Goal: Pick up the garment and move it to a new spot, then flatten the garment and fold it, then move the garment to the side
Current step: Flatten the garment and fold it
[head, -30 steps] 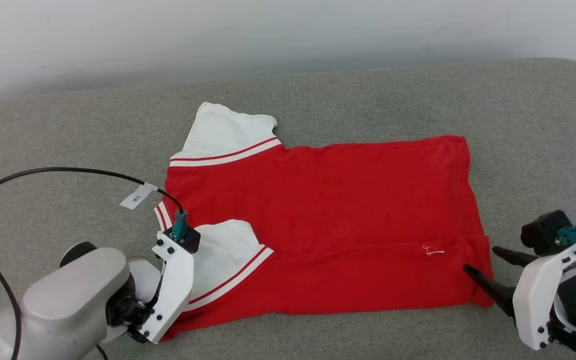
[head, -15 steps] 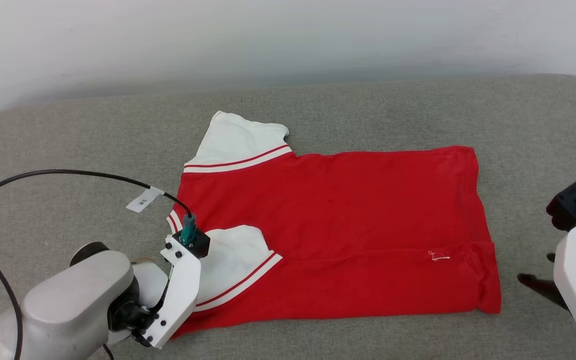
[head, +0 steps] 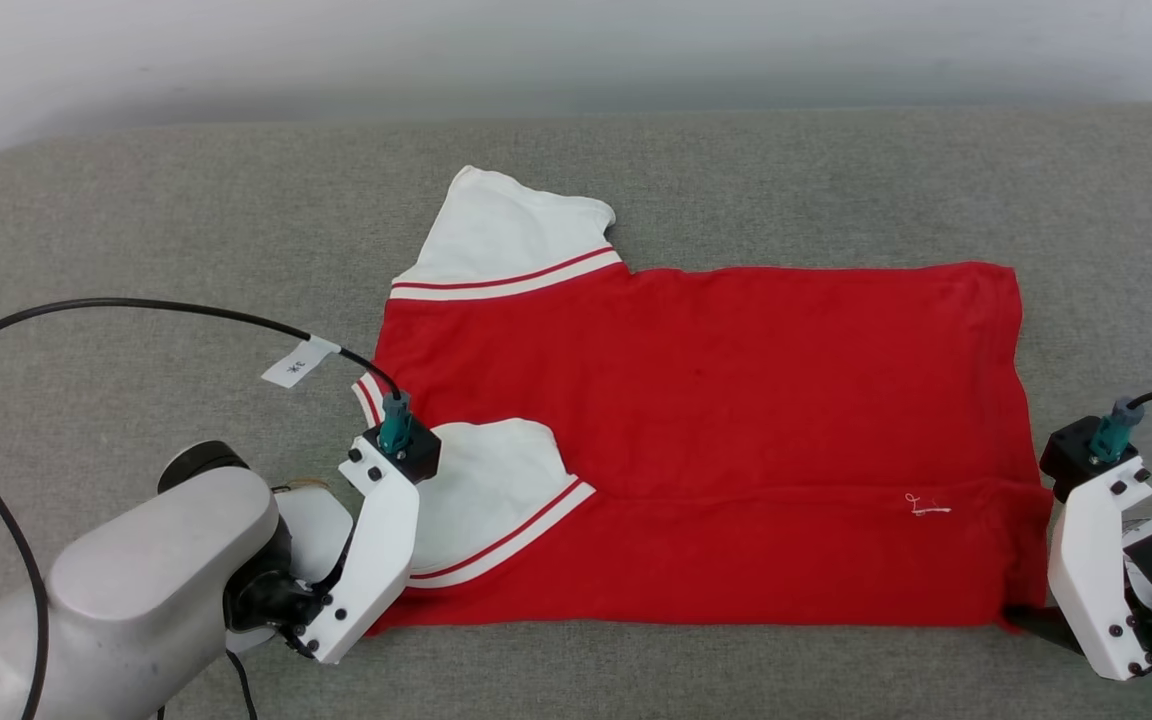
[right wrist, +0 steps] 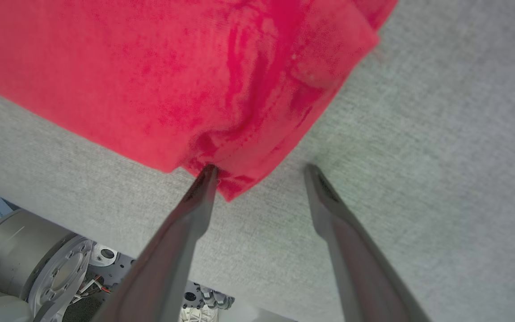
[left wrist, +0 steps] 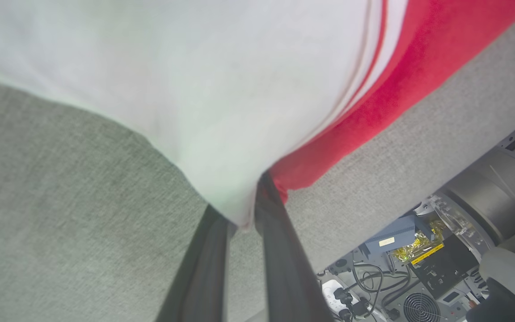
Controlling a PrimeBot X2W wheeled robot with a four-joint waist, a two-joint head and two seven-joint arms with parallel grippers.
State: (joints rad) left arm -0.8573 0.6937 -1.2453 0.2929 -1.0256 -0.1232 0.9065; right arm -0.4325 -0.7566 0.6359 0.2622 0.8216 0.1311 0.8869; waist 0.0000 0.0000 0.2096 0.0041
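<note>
The left end effector [left wrist: 245, 210] is closed on the near-left sleeve corner of the garment [head: 716, 400], presumably to anchor that end. The garment lies spread mid-surface [head: 136, 250], hem toward the right edge. The right end effector [right wrist: 259, 172] stands wide open and empty at the near hem corner, placed to grip it.

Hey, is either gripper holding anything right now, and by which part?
The left gripper holds the garment, fingers pinched on the edge of its white sleeve. The right gripper is open, holding nothing.
</note>
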